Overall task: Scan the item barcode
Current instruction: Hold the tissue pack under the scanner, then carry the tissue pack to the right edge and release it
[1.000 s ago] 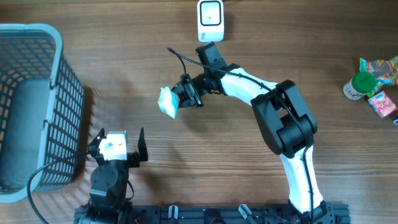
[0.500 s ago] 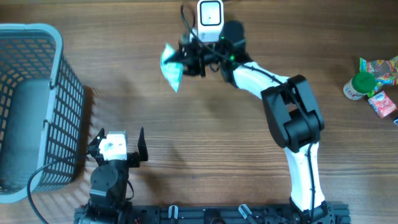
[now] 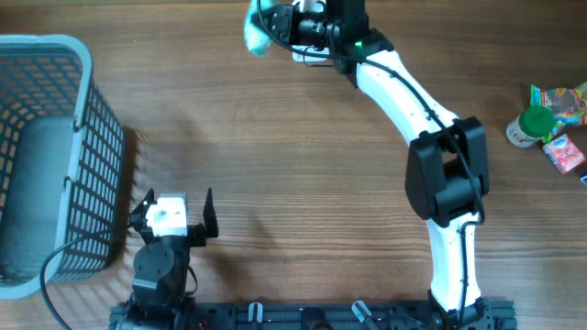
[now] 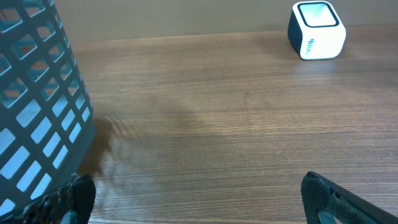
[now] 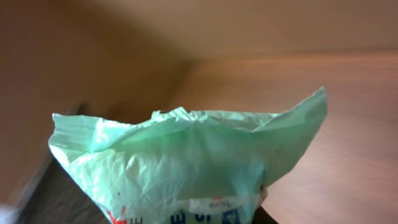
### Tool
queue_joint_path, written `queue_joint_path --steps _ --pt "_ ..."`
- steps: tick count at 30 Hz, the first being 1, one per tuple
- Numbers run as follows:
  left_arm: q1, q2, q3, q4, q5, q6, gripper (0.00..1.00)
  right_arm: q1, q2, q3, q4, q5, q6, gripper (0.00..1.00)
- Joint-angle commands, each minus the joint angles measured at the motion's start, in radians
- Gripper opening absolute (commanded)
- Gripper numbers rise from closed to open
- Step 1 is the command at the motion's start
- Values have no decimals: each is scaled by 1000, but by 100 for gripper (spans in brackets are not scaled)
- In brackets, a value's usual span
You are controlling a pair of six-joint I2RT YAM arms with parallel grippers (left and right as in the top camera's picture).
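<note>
The right fingers (image 3: 281,27) are clenched on a crinkled pale green packet (image 3: 259,29), holding it in the air at the far edge of the worktop (image 3: 275,174). It hangs just left of where the white barcode scanner (image 4: 316,30) stands. From overhead, the right wrist hides most of the scanner.

To scan well, I judge the arm should turn the printed face toward the scanner's window and hold it steady. The film should be flat enough that creases do not break the code. Only a strip of print shows at the packet's lower edge in the right wrist view, and no barcode is visible.

The left fingers (image 3: 209,209) are released and wide, near the grey-blue basket (image 3: 87,64).

The worktop is brown wood grain. A green-capped bottle (image 3: 529,125) and snack packets (image 3: 561,99) lie at its right edge, and a plain tan wall backs it.
</note>
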Motion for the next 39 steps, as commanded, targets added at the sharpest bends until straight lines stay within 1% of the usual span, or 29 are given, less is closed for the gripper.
queue_joint_path --steps 1,2,5,10,14,16,18,19,20,22,23,25,26,28,29,30,31,32,36,38,39 --pt "-5 -7 -2 2 -6 -9 100 0 -11 80 -53 533 -176 5" --pt "-5 -7 -2 2 -6 -9 100 -1 -10 80 -62 616 -177 5" --pt "-5 -7 -2 2 -6 -9 100 -8 12 80 -12 748 -222 5" --pt "-5 -7 -2 3 -6 -9 100 -10 105 87 72 792 -233 5" --pt "-5 -7 -2 2 -6 -9 100 -5 192 171 39 778 -231 5" --pt "-5 -7 -2 2 -6 -9 100 -3 193 188 25 778 -239 5" --pt "-5 -7 -2 2 -6 -9 100 -10 193 249 -64 779 -261 4" --pt "-5 -7 -2 2 -6 -9 100 -15 193 297 -142 771 -267 5" --pt "-5 -7 -2 2 -6 -9 100 -27 193 392 -274 725 -287 5" --pt "-5 -7 -2 2 -6 -9 100 -57 182 561 -481 650 -285 5" --pt "-5 -7 -2 2 -6 -9 100 -85 168 670 -642 612 -283 5" --pt "-5 -7 -2 2 -6 -9 100 -132 137 748 -843 637 -283 5" --pt "-5 -7 -2 2 -6 -9 100 -172 115 756 -965 697 -283 5" --pt "-5 -7 -2 2 -6 -9 100 -252 111 753 -1154 789 -249 5" --pt "-5 -7 -2 2 -6 -9 100 -304 113 720 -1220 819 -227 5" --pt "-5 -7 -2 2 -6 -9 100 -361 115 671 -1242 837 -204 5" --pt "-5 -7 -2 2 -6 -9 100 -394 116 634 -1232 845 -204 5" --pt "-5 -7 -2 2 -6 -9 100 -447 116 560 -1187 852 -205 5" --pt "-5 -7 -2 2 -6 -9 100 -594 117 262 -968 851 -210 5" --pt "-5 -7 -2 2 -6 -9 100 -640 117 157 -903 851 -198 5" --pt "-5 -7 -2 2 -6 -9 100 -667 117 130 -892 851 -163 4"
